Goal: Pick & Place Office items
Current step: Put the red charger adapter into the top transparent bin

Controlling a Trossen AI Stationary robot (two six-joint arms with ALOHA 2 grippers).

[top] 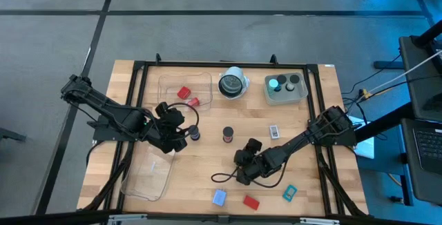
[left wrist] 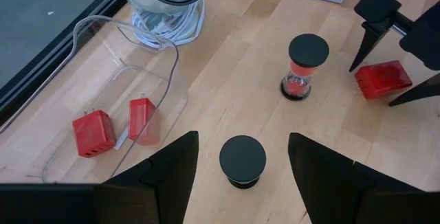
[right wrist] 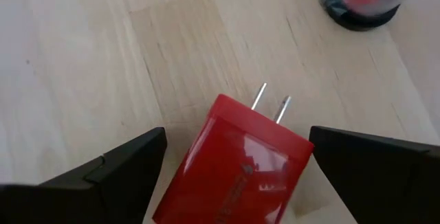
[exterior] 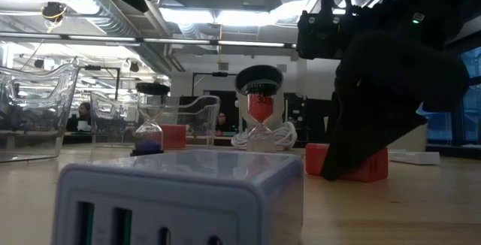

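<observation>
Wooden table carries scattered office items. Right gripper jaws released, straddling a red charger (prongs pointing away), lined up to grasp. Left gripper jaws part open, high above a black-capped sand timer, mid-table.

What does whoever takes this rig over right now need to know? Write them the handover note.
Left hand: part open, well above a black-capped hourglass, not gripping.
Right hand: open, fingers either side of a red charger lying on the table.
Done: two red chargers in the clear tray; a few small pieces in the grey tray.
Left: both items above, plus the red hourglass, white timer, pale-blue block, red block and teal block, all loose on the table.
</observation>
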